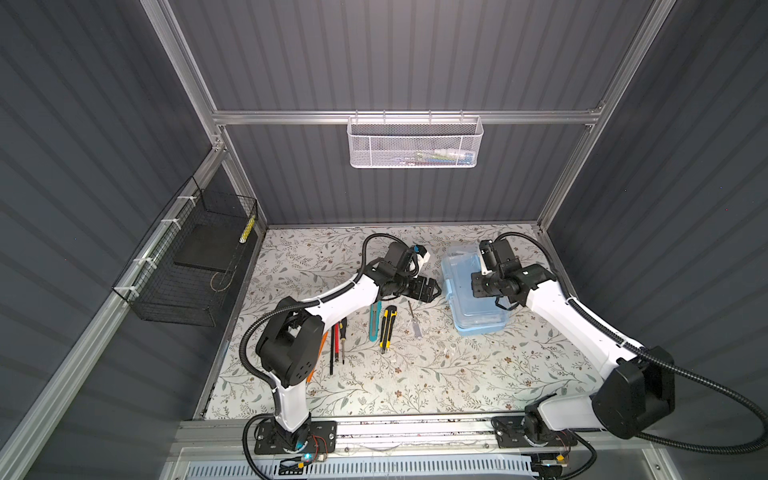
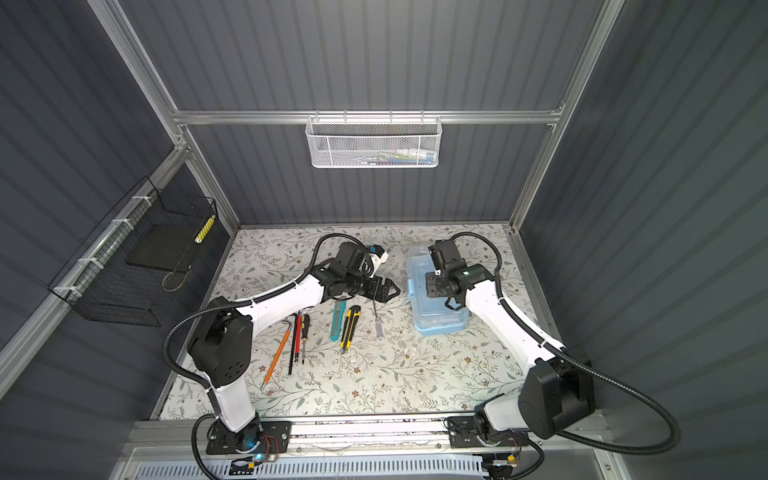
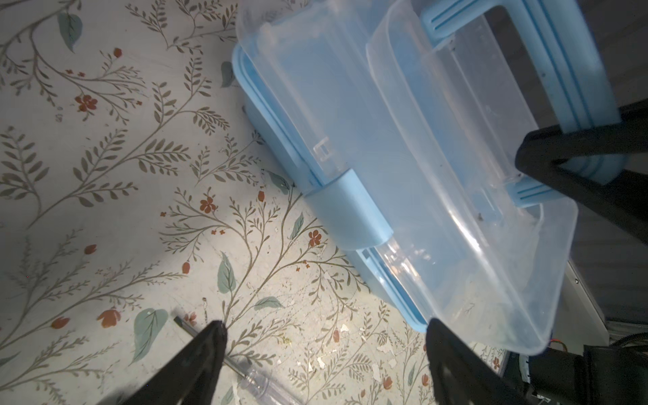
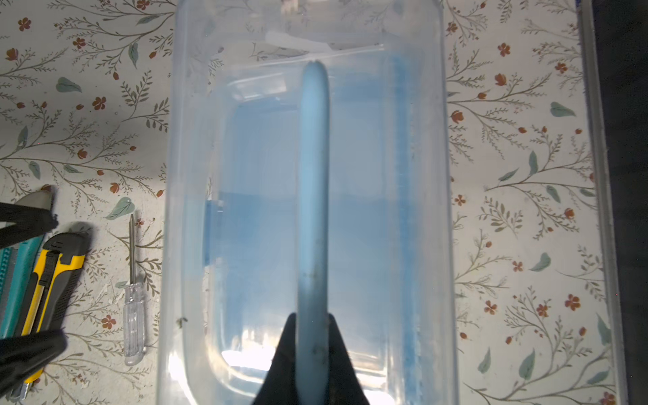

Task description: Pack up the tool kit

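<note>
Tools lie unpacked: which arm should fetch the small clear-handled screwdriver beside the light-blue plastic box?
Probably left: the left end effector hangs open by the clear-handled screwdriver; the right end effector grips the blue box handle.

The light-blue tool box (image 1: 484,329) sat on the right of the floral tabletop (image 1: 415,382). Its clear lid (image 1: 459,266) looked raised off the base on the side of the blue latch (image 3: 347,210). Its blue handle (image 4: 314,175) stood upright. The tools lay outside the box in a rough row to its left. Nearest the box was a clear-handled screwdriver (image 4: 133,298), then a yellow-and-black utility knife (image 1: 387,328) and a teal utility knife (image 1: 375,320). Beyond those lay a black-and-yellow screwdriver (image 1: 343,336), slim red and black tools (image 1: 333,345), a grey hex key (image 2: 289,322) and an orange pencil (image 2: 276,353).
</note>
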Robot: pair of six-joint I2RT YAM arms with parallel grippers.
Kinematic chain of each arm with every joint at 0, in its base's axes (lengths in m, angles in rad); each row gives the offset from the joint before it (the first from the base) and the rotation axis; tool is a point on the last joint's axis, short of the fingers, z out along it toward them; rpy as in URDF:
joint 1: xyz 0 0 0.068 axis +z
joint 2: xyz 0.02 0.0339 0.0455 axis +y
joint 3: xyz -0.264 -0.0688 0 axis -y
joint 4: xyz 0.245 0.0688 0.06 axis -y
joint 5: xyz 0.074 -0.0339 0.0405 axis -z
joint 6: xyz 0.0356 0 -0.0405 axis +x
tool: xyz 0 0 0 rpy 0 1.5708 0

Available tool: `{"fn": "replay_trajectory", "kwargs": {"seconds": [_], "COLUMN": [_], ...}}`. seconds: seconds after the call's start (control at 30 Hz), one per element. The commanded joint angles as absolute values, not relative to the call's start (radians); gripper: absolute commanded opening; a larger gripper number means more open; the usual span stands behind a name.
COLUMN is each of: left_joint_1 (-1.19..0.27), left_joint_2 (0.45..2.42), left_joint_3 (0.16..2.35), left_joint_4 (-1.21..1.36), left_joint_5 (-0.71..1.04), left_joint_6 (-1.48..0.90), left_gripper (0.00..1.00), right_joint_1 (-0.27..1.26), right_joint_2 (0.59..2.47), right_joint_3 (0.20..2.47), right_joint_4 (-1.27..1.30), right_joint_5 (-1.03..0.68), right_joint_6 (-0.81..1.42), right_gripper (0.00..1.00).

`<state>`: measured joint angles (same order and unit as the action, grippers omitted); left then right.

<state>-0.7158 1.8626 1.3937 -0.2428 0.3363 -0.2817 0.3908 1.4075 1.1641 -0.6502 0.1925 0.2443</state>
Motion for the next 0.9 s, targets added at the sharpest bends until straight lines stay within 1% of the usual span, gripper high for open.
{"fn": "replay_trajectory", "kwargs": {"seconds": [0.0,0.37,0.47,0.73,0.87], "left_joint_1": [-0.73,-0.731,-0.731,-0.73,-0.731], "left_joint_2": [1.913,1.916,1.927,1.951,1.95], "left_joint_3": [1.38,1.323,1.33,1.35,1.354], "left_joint_4": [-0.246,-0.125,-0.136,-0.181,-0.183], "left_joint_5": [0.307,0.295,0.284,0.255,0.25], "left_joint_6": [-0.299,-0.384,-0.391,-0.375,-0.37], "left_gripper": [0.89,0.89,0.89,0.89,0.89], "right_joint_1": [0.392,0.384,0.381,0.346,0.297], "right_joint_2": [1.414,1.424,1.419,1.332,1.283], "right_joint_3": [1.144,1.096,1.092,1.097,1.078], "right_joint_4": [-0.568,-0.541,-0.54,-0.522,-0.509], "right_joint_5": [0.18,0.153,0.154,0.064,-0.003], "right_joint_6": [0.267,0.278,0.278,0.31,0.327], "right_gripper": [0.0,0.0,0.0,0.0,0.0]}}
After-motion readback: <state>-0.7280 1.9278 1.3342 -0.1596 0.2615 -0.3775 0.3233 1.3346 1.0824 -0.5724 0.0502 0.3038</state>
